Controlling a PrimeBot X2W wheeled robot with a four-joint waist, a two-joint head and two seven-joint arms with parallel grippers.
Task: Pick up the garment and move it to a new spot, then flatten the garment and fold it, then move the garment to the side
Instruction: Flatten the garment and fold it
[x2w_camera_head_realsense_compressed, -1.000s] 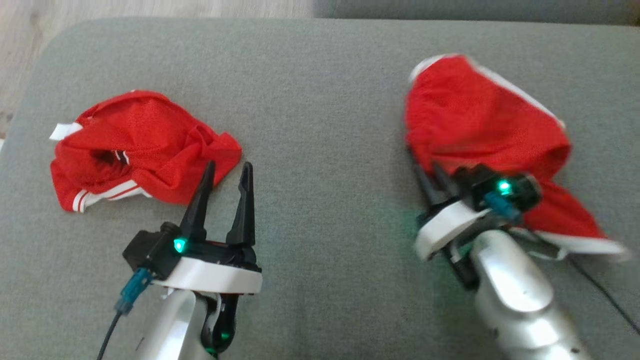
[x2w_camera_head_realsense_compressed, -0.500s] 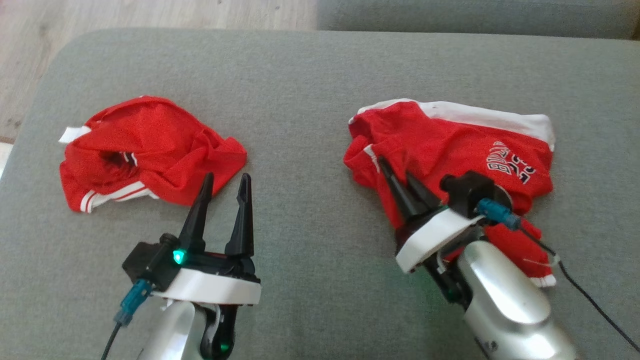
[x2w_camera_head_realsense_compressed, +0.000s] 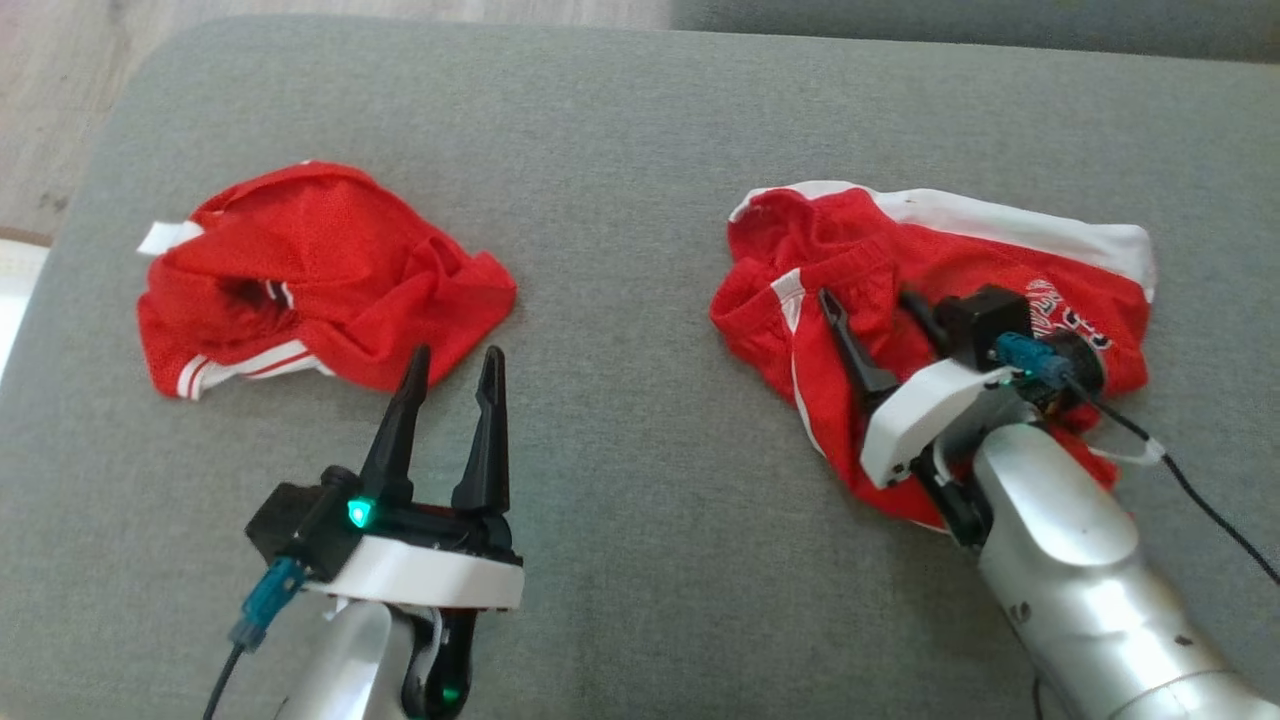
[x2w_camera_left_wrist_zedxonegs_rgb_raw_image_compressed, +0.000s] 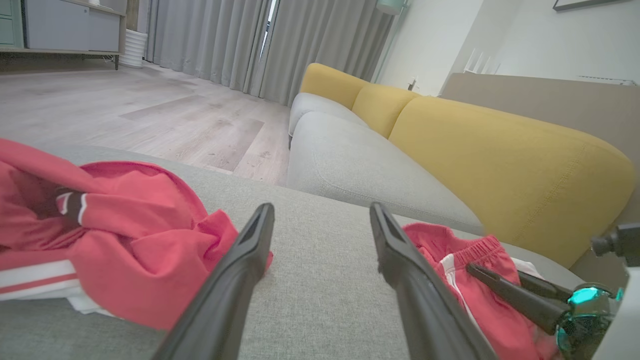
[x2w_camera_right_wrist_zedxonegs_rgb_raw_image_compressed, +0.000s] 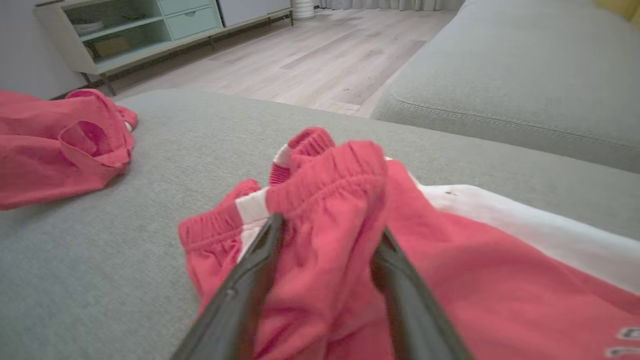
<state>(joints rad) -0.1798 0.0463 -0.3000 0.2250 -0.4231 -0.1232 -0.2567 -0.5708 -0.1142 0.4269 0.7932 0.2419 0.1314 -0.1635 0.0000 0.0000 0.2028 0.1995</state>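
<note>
**Right fingers astride the shorts' waistband**

The red mesh shorts with white side stripes (x2w_camera_head_realsense_compressed: 1000, 262) lie crumpled on the right half of the grey fabric cushion (x2w_camera_head_realsense_compressed: 620, 200), long axis running left-right across it. The right gripper (x2w_camera_head_realsense_compressed: 865, 295) sits right on them, fingers parted, with a ridge of elastic waistband bunched between (slack rather than nipped, by the look). Most of the cloth spreads to the fingers' right and under the wrist. The left gripper (x2w_camera_head_realsense_compressed: 456, 355) hovers well apart, fingers spread wide and empty, tips just beside another crumpled red garment (x2w_camera_head_realsense_compressed: 330, 270). The right arm is plainly nearer for flattening.
</note>
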